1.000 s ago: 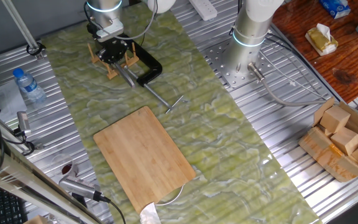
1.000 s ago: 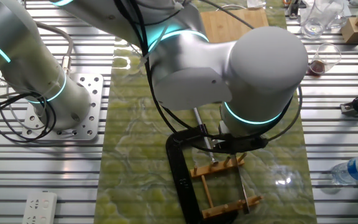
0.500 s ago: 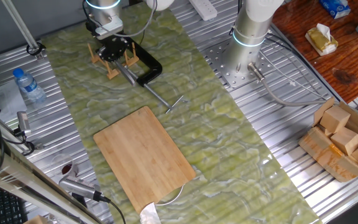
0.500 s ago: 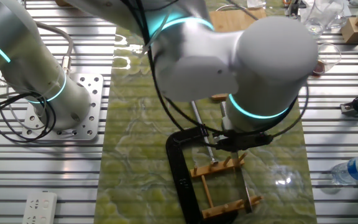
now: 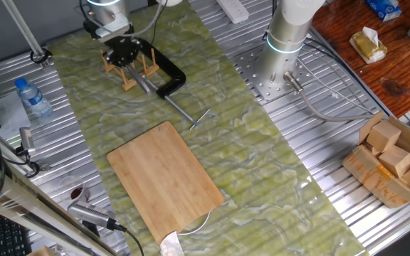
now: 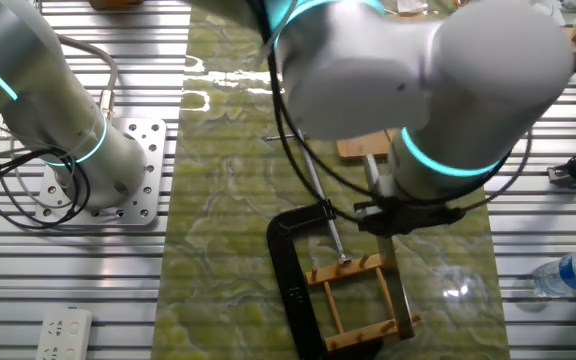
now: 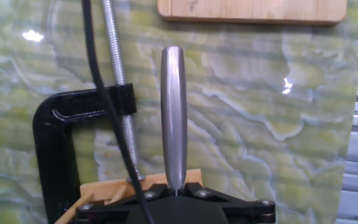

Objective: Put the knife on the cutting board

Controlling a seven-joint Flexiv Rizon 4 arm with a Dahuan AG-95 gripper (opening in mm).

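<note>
The knife is held edge-on over a small wooden peg rack (image 5: 126,74). Its slim silver handle (image 7: 173,112) points from my gripper toward the cutting board. In the other fixed view the thin blade (image 6: 396,302) runs over the rack (image 6: 356,300). My gripper (image 5: 122,51) sits low over the rack, and its jaws are closed on the base of the knife handle (image 7: 178,185). The cutting board (image 5: 166,178) lies flat near the front of the mat; its near edge shows at the top of the hand view (image 7: 253,9).
A black C-clamp (image 5: 169,75) with a thin threaded rod (image 7: 120,93) lies against the rack, just left of the knife handle. A water bottle (image 5: 31,97) stands on the left. A box of wooden blocks (image 5: 393,160) is at the right. The arm's base (image 5: 285,43) is at the back.
The arm's wrist has swung toward the back left in one fixed view. The gripper has risen a little above the rack. The knife has risen with it, and the clamp stays in place.
</note>
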